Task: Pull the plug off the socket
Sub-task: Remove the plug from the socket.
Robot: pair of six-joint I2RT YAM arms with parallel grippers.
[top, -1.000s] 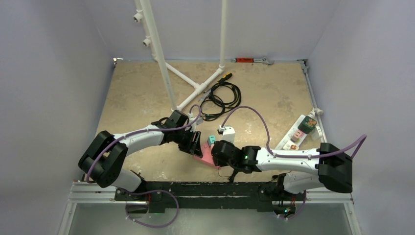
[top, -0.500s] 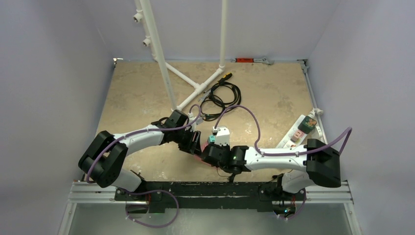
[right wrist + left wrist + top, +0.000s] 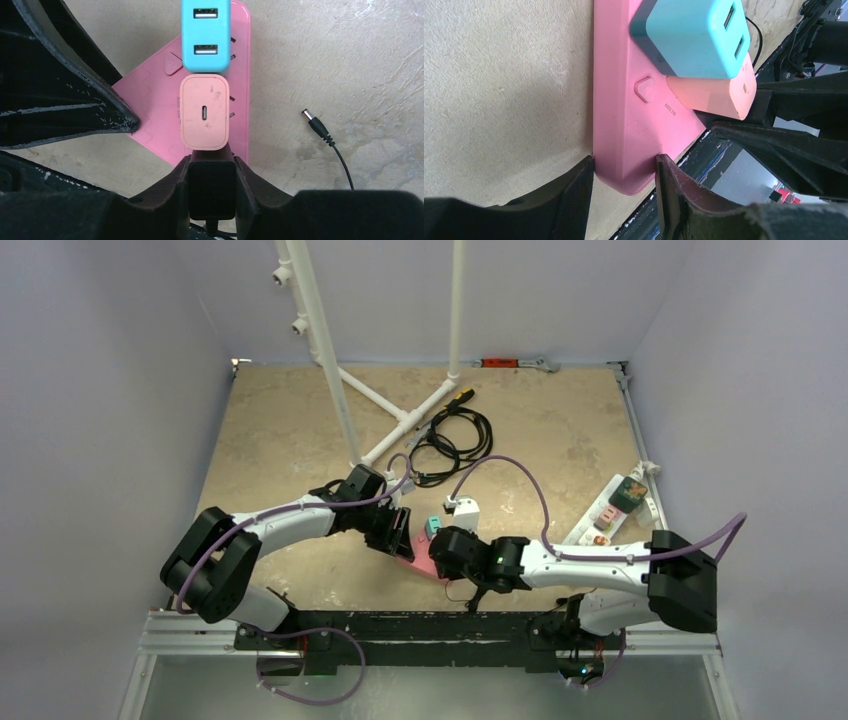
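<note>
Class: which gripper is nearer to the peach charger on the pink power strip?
Right. The right gripper clamps a black plug directly beside the peach charger. The left gripper holds the end of the pink power strip, farther from the charger.

The right arm [image 3: 580,565] slid left a moment ago and has now come back to the right. The pink socket strip [image 3: 420,565] (hidden for a bit) shows again beside its fingers [image 3: 172,200].
</note>
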